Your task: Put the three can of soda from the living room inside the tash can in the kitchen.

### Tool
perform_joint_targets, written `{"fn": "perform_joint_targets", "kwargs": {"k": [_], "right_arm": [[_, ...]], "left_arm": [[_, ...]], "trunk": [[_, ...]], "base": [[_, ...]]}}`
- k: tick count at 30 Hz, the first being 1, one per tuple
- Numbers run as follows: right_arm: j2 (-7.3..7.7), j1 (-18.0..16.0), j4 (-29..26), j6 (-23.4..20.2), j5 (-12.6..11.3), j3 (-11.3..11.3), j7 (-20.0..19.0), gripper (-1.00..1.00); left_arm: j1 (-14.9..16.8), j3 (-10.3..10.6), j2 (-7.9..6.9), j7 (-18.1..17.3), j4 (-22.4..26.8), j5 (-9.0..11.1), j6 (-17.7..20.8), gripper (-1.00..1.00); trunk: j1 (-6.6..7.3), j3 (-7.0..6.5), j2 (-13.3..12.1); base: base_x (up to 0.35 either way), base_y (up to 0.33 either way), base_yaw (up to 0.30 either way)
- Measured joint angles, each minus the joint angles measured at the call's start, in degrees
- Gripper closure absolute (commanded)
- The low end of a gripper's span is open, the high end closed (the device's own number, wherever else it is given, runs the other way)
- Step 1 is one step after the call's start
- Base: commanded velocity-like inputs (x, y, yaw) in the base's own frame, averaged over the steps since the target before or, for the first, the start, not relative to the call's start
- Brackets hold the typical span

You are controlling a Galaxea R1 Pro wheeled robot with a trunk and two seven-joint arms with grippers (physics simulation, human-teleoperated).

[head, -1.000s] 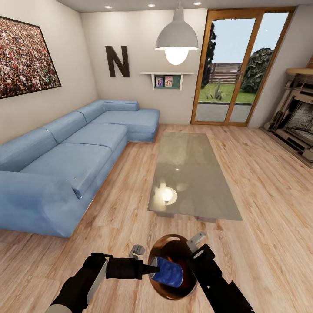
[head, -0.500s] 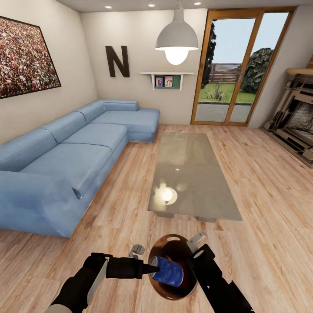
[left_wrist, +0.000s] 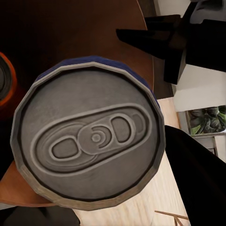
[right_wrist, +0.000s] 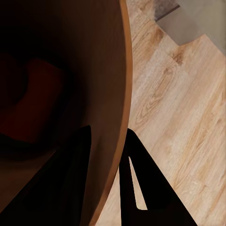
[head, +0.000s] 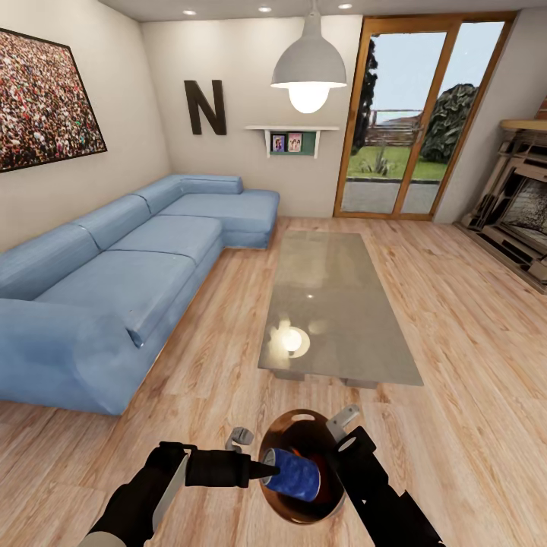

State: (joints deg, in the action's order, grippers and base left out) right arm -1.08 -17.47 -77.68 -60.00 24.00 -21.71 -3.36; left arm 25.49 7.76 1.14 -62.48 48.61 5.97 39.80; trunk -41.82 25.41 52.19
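The dark blue soda can [head: 296, 473] lies on its side across the open mouth of the trash can [head: 291, 425], silvery end [left_wrist: 89, 143] toward the left gripper [head: 262, 471], whose fingers clasp it. An orange can [left_wrist: 5, 84] sits inside the copper-brown interior. The right gripper [right_wrist: 106, 155] pinches the bin's rim, one finger inside, one outside, holding it above the wood plank floor [head: 456, 365]. Beyond stand the glass table [head: 334, 304] and, at left, the blue sofa [head: 114, 281].
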Motion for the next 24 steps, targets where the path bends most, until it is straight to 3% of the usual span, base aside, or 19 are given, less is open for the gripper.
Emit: {"fn": "perform_joint_targets", "kwargs": {"k": [5,6,24], "right_arm": [[0.01,0.0,0.0,0.0,0.0,0.0,0.0,1.00],[0.00,0.0,0.0,0.0,0.0,0.0,0.0,1.00],[-0.03,0.0,0.2,0.0,0.1,0.0,-0.1,1.00]], "left_arm": [[0.0,0.0,0.04,0.0,0.1,0.1,0.0,1.00],[0.0,-0.1,0.06,0.0,0.1,0.1,0.0,-1.00],[0.0,-0.1,-0.05,-0.6,1.0,0.3,-0.1,-1.00]], "trunk": [[0.00,0.00,0.0],[0.00,0.00,0.0],[0.00,0.00,0.0]], "base": [[0.000,0.000,0.000],[0.000,0.000,0.000],[0.000,0.000,0.000]]}}
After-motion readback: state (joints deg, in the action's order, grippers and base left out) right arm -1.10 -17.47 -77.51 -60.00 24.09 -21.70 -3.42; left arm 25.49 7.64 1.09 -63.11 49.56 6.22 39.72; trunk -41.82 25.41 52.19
